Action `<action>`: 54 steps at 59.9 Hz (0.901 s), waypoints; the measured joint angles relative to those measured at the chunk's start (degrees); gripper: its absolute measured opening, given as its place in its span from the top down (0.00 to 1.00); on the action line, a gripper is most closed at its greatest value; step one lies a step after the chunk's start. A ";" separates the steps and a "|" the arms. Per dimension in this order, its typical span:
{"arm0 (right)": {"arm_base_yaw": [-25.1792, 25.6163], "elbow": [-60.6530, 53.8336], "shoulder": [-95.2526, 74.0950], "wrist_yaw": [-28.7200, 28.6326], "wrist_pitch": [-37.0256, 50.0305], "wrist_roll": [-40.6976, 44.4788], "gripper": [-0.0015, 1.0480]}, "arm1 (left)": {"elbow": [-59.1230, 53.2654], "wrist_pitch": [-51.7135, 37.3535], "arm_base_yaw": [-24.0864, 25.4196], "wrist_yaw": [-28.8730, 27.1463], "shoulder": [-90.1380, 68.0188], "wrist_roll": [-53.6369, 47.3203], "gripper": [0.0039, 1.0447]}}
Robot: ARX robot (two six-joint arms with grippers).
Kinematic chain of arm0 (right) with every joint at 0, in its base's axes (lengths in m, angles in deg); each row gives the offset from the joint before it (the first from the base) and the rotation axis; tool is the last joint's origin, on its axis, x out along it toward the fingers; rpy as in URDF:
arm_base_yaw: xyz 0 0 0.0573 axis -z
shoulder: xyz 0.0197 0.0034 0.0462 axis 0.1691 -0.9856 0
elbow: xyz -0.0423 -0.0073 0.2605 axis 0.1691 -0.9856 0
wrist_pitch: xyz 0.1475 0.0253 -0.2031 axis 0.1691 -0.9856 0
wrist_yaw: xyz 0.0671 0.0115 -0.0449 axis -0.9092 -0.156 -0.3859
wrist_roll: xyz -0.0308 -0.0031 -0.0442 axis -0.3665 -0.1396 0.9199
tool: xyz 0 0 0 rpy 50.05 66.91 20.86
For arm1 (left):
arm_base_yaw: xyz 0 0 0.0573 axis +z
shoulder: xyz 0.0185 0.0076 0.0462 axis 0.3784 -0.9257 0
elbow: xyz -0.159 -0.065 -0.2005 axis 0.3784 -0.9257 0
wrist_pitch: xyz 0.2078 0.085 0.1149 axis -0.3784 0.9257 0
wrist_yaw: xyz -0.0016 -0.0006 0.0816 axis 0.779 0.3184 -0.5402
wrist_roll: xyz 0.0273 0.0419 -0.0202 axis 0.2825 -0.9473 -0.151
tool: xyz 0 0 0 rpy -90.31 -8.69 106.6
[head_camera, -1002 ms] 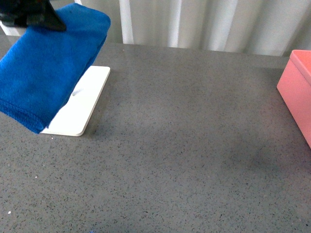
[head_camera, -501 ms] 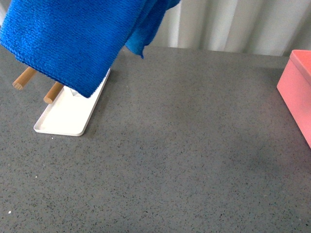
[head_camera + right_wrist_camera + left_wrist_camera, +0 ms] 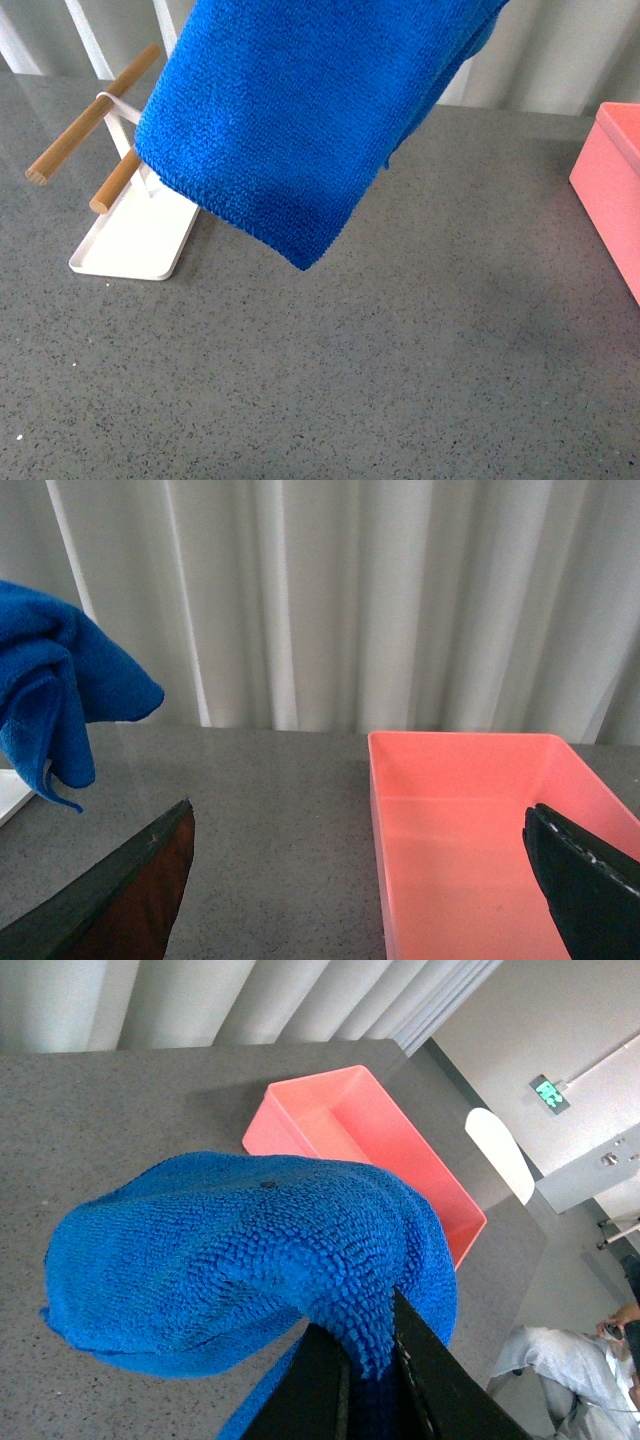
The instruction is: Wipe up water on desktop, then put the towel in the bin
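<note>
1. While the towel (image 3: 300,110) hangs in the air, well left of the bin (image 3: 610,190), it isn't touching the desktop (image 3: 400,350); I'd say wipe & binning are both left.
2. L gripper (image 3: 365,1370) is raised above the desktop, clamped on a towel fold.
3. R gripper (image 3: 355,880) faces the bin, jaws wide, empty.

The speckled grey desktop (image 3: 400,350) bears a white tray (image 3: 130,250) far left, the bin (image 3: 612,190) far right

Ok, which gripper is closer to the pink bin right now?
Right. The right gripper hangs open just in front of the bin. The left gripper, shut on the towel, is above the desktop with the bin well beyond it.
</note>
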 joint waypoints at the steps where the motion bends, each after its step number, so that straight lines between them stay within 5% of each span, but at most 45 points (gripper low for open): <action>1: 0.00 0.00 0.00 0.00 0.00 0.00 0.07 | 0.04 0.00 0.00 -0.26 -0.11 0.00 0.96; 33: 0.13 0.37 -0.81 -0.39 -1.29 -0.79 0.07 | 0.50 -0.83 -0.46 -1.70 -0.66 -0.04 0.96; 39: 2.49 7.06 -16.50 -6.95 -8.11 -5.66 0.07 | 0.50 -0.83 -0.46 -1.73 -0.68 -0.04 0.96; 54: 2.47 23.61 -58.05 -26.99 7.93 -7.02 0.07 | 0.59 -0.83 -0.46 -1.73 -0.76 -0.04 0.96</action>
